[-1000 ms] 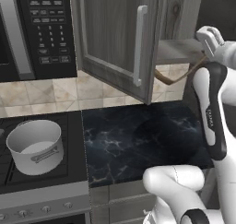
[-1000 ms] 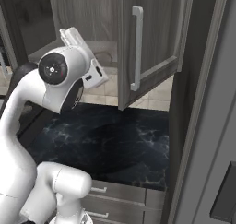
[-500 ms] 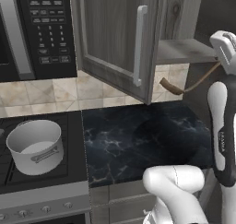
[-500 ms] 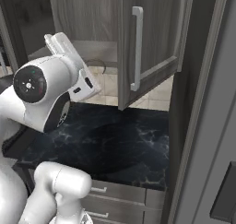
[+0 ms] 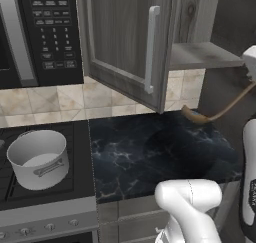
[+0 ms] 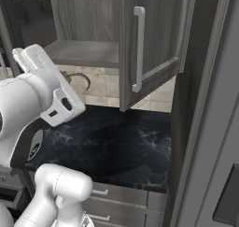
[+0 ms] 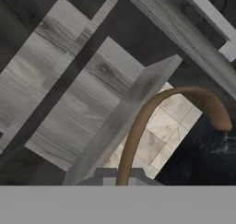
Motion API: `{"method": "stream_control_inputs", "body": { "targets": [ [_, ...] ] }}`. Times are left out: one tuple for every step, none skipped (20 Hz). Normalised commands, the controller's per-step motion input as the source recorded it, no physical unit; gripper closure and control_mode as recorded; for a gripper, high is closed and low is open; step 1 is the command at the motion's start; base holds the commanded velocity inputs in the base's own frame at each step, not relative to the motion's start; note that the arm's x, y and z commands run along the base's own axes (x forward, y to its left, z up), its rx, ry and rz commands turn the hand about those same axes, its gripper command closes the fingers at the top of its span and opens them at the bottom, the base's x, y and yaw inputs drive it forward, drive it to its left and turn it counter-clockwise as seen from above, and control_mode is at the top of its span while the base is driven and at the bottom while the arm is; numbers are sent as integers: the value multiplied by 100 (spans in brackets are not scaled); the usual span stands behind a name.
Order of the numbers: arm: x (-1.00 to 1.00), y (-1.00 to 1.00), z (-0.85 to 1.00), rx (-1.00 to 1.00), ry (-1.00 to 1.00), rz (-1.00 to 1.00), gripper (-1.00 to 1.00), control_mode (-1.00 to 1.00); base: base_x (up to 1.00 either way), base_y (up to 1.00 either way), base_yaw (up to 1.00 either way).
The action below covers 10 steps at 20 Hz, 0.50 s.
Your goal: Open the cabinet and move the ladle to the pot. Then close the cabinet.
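**Inspector A:** Left base view first. Where does the end effector stand?

**Inspector B:** The gripper (image 5: 251, 63) sits at the far right edge, level with the cabinet (image 5: 130, 42) shelf. The ladle (image 5: 216, 113) hangs from it, its brown handle curving down and to the left, the bowl end lowest, above the dark marble countertop (image 5: 160, 152). The fingers are cut off by the frame edge, so contact cannot be confirmed here.

**Inspector A:** And the other items?

**Inspector B:** The near cabinet door stands open, left of the gripper, its silver bar handle (image 5: 151, 49) upright. The pot (image 5: 39, 158) is far to the left and well below the gripper, on the stove (image 5: 30, 197). The microwave (image 5: 47, 34) lies beyond the door; its keypad carries white lettering too small to read.

**Inspector A:** Right base view?

**Inspector B:** The hand is hidden behind the arm's white wrist. A thin curved piece of the ladle (image 6: 79, 77) shows just beside the wrist, below the shelf and in front of the tiled wall (image 6: 105, 88). The cabinet (image 6: 154, 39) door hangs open to the right. A marking on the arm link is illegible.

**Inspector A:** Hand view?

**Inspector B:** The ladle (image 7: 152, 121) rises from the bottom centre, between where the fingers sit, arching right to its bowl. Behind it are the cabinet's (image 7: 73, 80) wood-grain panels. The tips themselves are not visible; whether they are clamped cannot be told, though the ladle is carried clear of every surface.
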Motion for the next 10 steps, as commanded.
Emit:
{"method": "stream_control_inputs", "body": {
  "targets": [
    [-72, 46, 0, -7, 0, 0, 100, -100, 0, 0, 0],
    [-71, 45, 0, -7, 0, 0, 100, -100, 0, 0, 0],
    [-67, 48, 0, -7, 0, 0, 100, -100, 0, 0, 0],
    [-61, 49, 0, -6, 0, 0, 100, -100, 0, 0, 0],
    [-52, 49, 0, -6, 0, 0, 100, -100, 0, 0, 0],
    [-50, 51, 0, -6, 0, 0, 100, -100, 0, 0, 0],
    [-44, 53, 0, -6, 0, 0, 100, -100, 0, 0, 0],
    [-35, 60, 0, -7, 0, 0, 100, -100, 0, 0, 0],
    [-31, 64, 0, -8, 0, 0, 100, -100, 0, 0, 0],
    [-25, 67, 0, -9, 0, 0, 100, -100, 0, 0, 0]
  ]
}}
